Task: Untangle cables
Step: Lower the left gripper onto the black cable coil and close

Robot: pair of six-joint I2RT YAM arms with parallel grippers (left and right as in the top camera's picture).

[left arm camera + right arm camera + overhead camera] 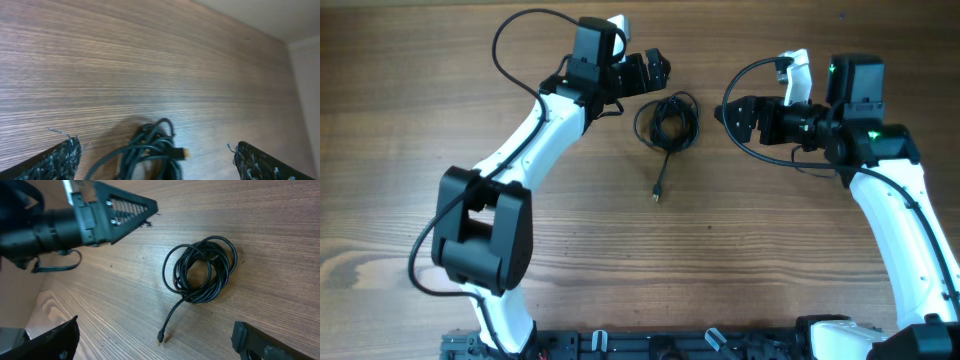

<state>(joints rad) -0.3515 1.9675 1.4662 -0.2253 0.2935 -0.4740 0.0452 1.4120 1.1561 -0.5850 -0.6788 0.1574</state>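
The cables (pixel 668 122) lie as one small black coiled knot on the wooden table between my two arms. One loose end with a plug (pixel 657 195) trails toward the front. In the left wrist view the knot (pixel 150 150) sits between the fingers, with a gold-tipped plug showing. In the right wrist view the coil (pixel 202 270) lies ahead, its tail ending in a plug (pixel 161 339). My left gripper (pixel 655 70) is open just left of the knot. My right gripper (pixel 732 115) is open just right of it. Neither touches the cables.
The wooden table (pixel 640 260) spreads around the knot. The thick black wires of the arms loop above each wrist (pixel 510 40). The left gripper's finger shows in the right wrist view (pixel 115 210).
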